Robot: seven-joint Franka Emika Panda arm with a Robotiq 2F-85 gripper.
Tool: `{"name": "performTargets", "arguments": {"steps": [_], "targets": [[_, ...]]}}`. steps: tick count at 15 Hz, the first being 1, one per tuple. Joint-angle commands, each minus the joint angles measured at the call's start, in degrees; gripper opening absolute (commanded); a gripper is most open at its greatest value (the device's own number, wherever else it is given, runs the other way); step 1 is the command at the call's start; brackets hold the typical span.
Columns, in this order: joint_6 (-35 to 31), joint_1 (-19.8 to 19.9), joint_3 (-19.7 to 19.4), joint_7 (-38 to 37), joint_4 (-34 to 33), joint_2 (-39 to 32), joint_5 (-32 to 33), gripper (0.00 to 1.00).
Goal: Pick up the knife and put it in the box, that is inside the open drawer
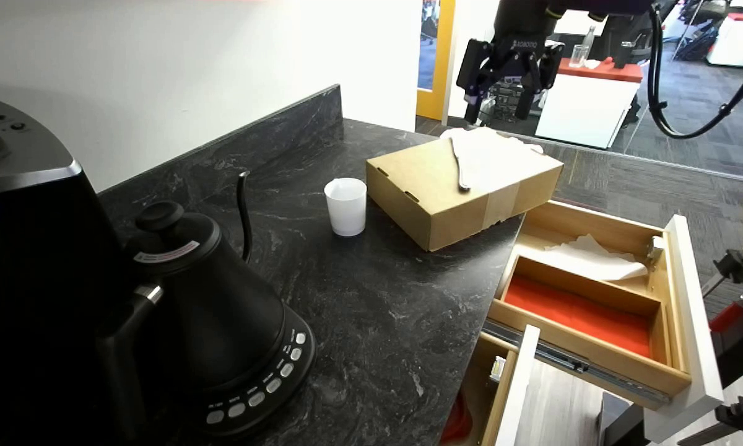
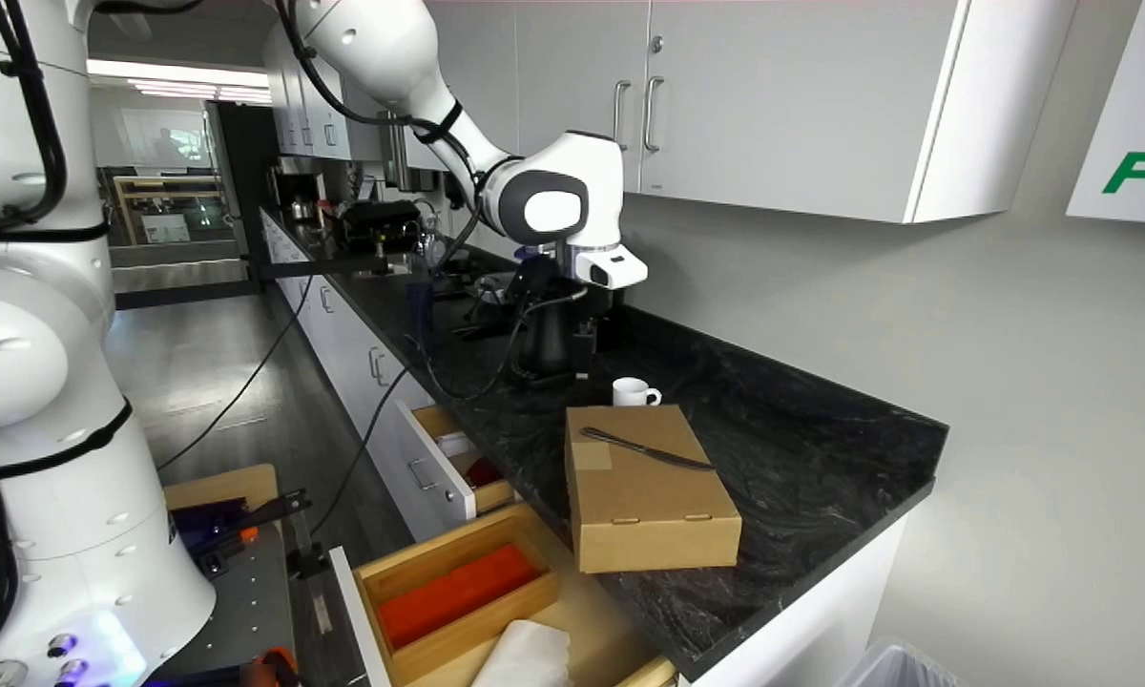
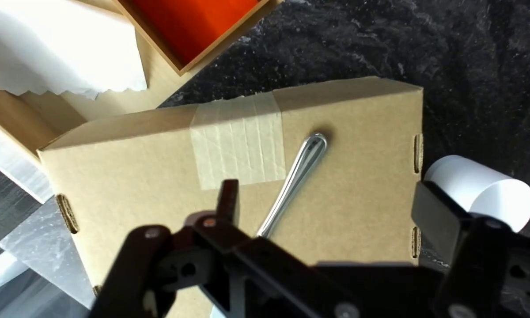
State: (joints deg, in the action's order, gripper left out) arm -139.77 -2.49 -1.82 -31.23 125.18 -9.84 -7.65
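Hovering above the cardboard box (image 2: 654, 546), apart from it, with the gripper (image 1: 498, 110) spread wide. Can see the knife (image 3: 291, 186) lying on the cardboard box, the white cup (image 1: 347, 209) just beside the cardboard box and, lower than both, the wooden tray-box (image 1: 579, 316) inside the open drawer (image 1: 696, 310).

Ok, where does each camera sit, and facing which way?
An exterior view: high by the kettle, facing the cardboard box; pincer at top.
An exterior view: beyond the end of the counter, looking along it; white arm shows.
Wrist view: on the arm's end, looking down at the knife; pincer fingers show.
Both exterior views share knife and cardboard box.
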Motion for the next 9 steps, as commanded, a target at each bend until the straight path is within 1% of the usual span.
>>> {"name": "performTargets", "arguments": {"steps": [1, 5, 7, 9], "targets": [[0.2, 0.0, 0.0, -0.1, -0.1, 0.0, 0.0, 1.00], [-0.3, 0.1, -1.1, -2.8, -2.6, -4.4, 1.7, 1.00], [-1.0, -0.1, -2.7, -6.5, -4.7, -7.9, 2.7, 1.00], [-1.3, -0.2, -3.7, -7.8, -6.9, -10.9, 2.5, 1.00]]}}
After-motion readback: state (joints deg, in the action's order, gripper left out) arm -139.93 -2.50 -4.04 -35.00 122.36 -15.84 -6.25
